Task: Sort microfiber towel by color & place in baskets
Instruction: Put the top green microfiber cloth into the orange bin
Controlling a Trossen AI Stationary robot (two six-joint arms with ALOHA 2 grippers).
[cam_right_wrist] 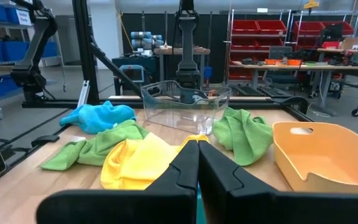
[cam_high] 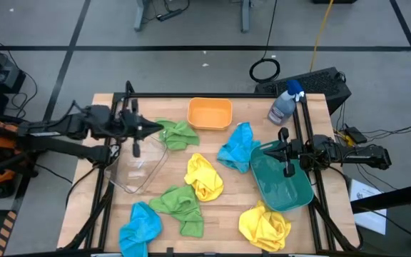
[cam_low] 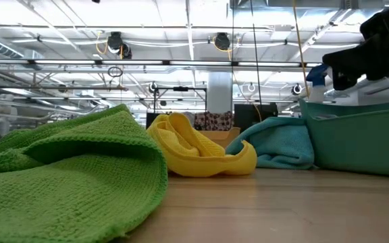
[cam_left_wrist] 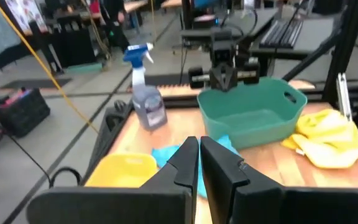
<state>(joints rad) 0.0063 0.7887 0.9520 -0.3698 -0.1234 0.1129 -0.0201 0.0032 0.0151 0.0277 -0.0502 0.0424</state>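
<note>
Six microfiber towels lie loose on the wooden table. Two are green [cam_high: 179, 133] [cam_high: 180, 207], two yellow [cam_high: 204, 177] [cam_high: 265, 225], two blue [cam_high: 237, 146] [cam_high: 140, 228]. The clear basket [cam_high: 138, 168] stands at the left, the orange basket [cam_high: 210, 113] at the far middle, and the teal basket [cam_high: 280, 178] at the right. My left gripper [cam_high: 161, 128] is shut and empty, raised over the clear basket's far corner, beside the far green towel. My right gripper [cam_high: 266, 150] is shut and empty, held level above the teal basket's far rim.
A spray bottle with a blue head [cam_high: 285, 103] stands at the far right corner of the table. Black frame rails run along the table's left, right and far edges. Bare wood shows between the towels at the middle near side.
</note>
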